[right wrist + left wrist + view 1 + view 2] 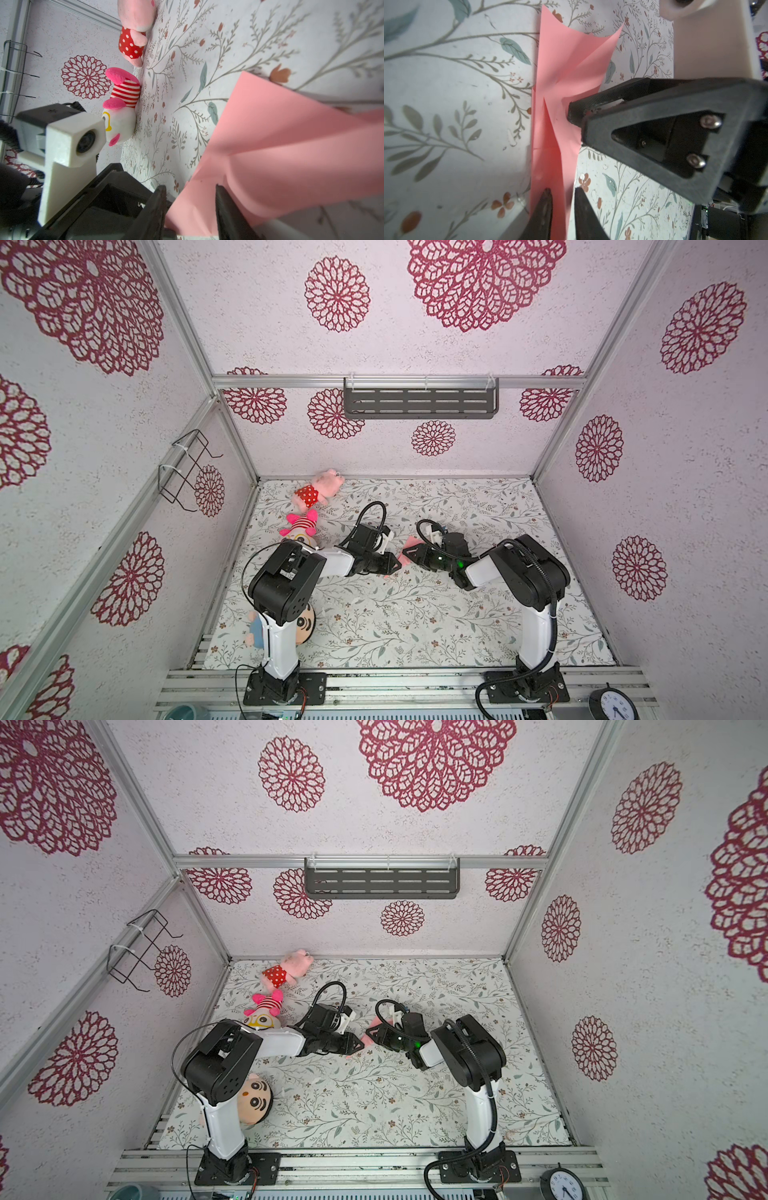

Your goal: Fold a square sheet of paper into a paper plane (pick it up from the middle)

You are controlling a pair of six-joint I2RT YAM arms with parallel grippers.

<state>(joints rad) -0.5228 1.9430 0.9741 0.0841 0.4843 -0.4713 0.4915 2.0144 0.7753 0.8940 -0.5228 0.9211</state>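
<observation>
paper [556, 87]: pink, creased and partly folded, layered flaps, lifted between both grippers over the mat's middle; mostly hidden in both top views
left gripper [562, 199]: jaws narrow, closing on one edge of paper, sheet runs between the fingers
right gripper [190, 199]: jaws part-spread, paper fold sits between them; firm pinch or not, can't tell
right gripper fingertip [575, 113]: pressed against paper's side in the left wrist view
grippers: tips nearly meeting, paper between them [402, 559]
mat [415, 614]: floral, under paper
spotted plush [318, 489]: far-left of paper, by back wall
striped plush [301, 526]: left of paper, beside left arm
boy plush [253, 1100]: near-left of paper, by left arm base
</observation>
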